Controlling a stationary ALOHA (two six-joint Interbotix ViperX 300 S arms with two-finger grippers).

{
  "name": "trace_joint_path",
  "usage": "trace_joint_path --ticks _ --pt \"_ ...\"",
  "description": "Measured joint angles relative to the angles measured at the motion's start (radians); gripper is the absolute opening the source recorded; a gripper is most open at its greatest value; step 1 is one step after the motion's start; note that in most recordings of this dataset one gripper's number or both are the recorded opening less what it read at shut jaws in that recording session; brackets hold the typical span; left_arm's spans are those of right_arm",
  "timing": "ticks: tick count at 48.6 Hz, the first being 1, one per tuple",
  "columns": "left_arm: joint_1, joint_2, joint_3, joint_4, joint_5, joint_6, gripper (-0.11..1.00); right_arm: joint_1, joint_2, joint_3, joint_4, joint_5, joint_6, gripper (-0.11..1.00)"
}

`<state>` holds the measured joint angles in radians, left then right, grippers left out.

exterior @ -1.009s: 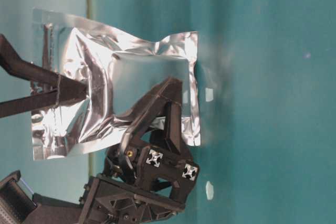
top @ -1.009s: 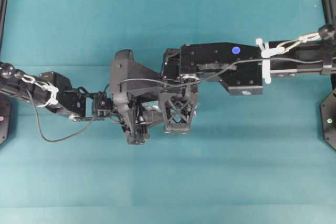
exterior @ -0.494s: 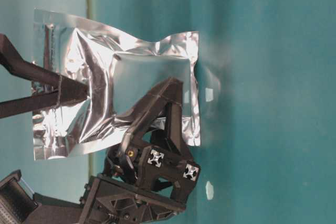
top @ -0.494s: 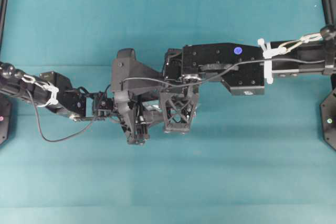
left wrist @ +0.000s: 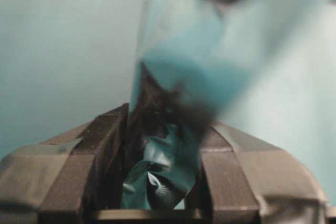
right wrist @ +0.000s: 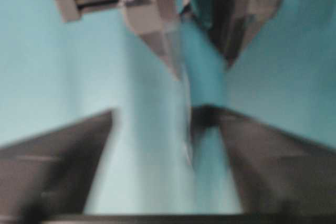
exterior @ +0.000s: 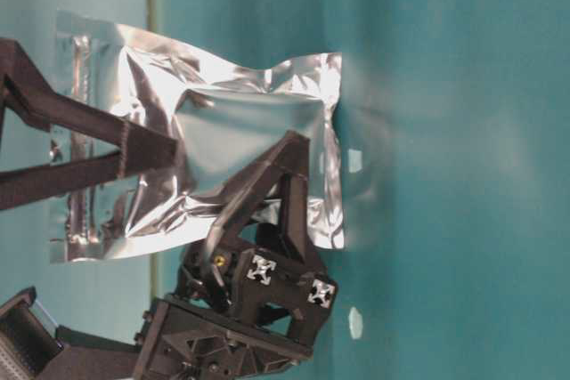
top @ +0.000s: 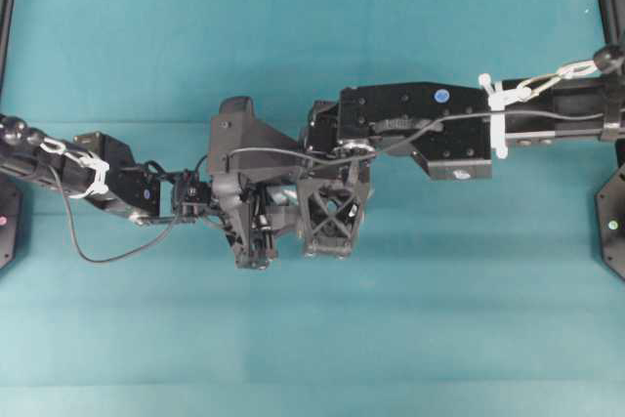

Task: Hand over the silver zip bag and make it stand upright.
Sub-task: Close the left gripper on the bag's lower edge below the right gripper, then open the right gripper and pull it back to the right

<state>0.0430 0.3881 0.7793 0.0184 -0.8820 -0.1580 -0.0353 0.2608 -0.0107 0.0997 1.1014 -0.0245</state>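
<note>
We see the main risk in the foil itself: the silver zip bag (exterior: 240,122) is crinkled and thin, and its bottom edge looks too narrow and uneven to give much footing, so if it is freed before that edge sits squarely on the counter (exterior: 463,175) we expect it to tip or fold over. A second risk comes from above. In the right wrist view the bag runs edge-on between the fingers of the right hand (right wrist: 157,113) and lies closer to one finger than to the other, so a lift that is not straight could catch the zip end and drag the bag sideways. A hard pinch low down could also buckle the pouch and spoil its stance. The right hand stands wide open around the top of the bag and grips nothing; whether one finger brushes the foil we cannot tell. The left hand (left wrist: 163,129) is narrow and clamped on the foil, which fills the gap between its fingers. The bag stands upright, zip end up, between the two hands; its bottom edge is at the counter or just above it, and we cannot tell which.
</note>
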Motion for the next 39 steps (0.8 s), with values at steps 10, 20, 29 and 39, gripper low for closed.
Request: trace_joint_path --ticks 10,20,29,39 --pt "0.000 0.000 0.000 0.000 0.015 0.003 0.30 0.003 -0.002 0.008 0.000 -0.029 0.000 0.91" --pt "0.000 0.000 0.000 0.000 0.026 0.003 0.30 0.003 -0.008 0.015 -0.003 -0.034 0.002 0.91" --pt "0.000 0.000 0.000 0.000 0.028 0.005 0.29 0.003 -0.043 0.021 -0.005 -0.058 0.008 0.91" --pt "-0.002 0.000 0.000 0.000 0.028 0.005 0.29 0.002 -0.127 0.052 -0.005 -0.120 0.009 0.91"
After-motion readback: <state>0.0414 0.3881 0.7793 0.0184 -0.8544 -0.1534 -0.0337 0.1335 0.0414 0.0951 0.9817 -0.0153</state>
